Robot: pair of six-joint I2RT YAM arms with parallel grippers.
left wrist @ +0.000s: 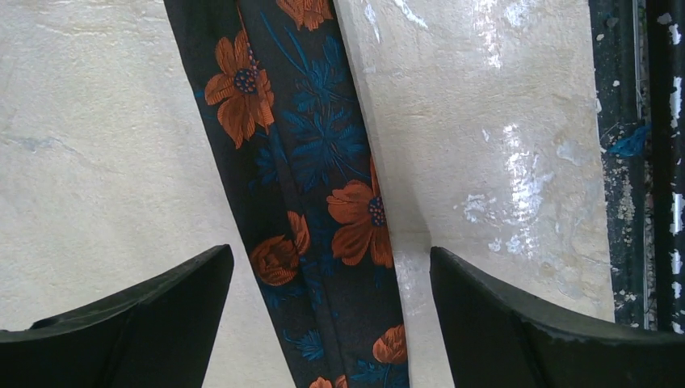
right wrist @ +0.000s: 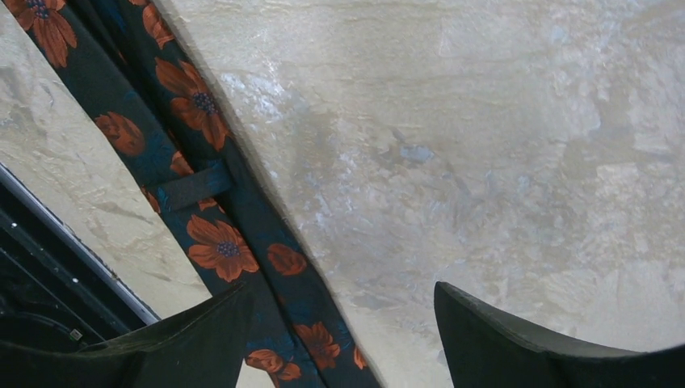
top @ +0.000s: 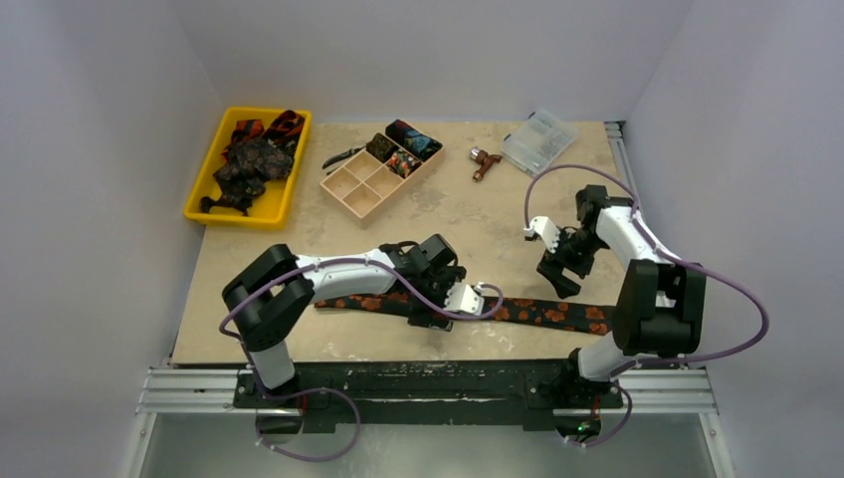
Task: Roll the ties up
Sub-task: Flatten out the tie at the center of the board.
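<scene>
left tool (left wrist: 331, 252) wide open, empty — straddling floral necktie (left wrist: 300, 162) | right tool (right wrist: 343, 295) open, empty | advise: pinch squarely, roll tight

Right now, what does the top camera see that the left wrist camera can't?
Only the top view shows the yellow tray of bundled ties, the tan divider box, the clear case and the right hand. Only the left wrist view shows blue leaves among the flowered tie's orange blooms, and that the left hand is open either side of it. Both show that tie lying flat on the table.
</scene>
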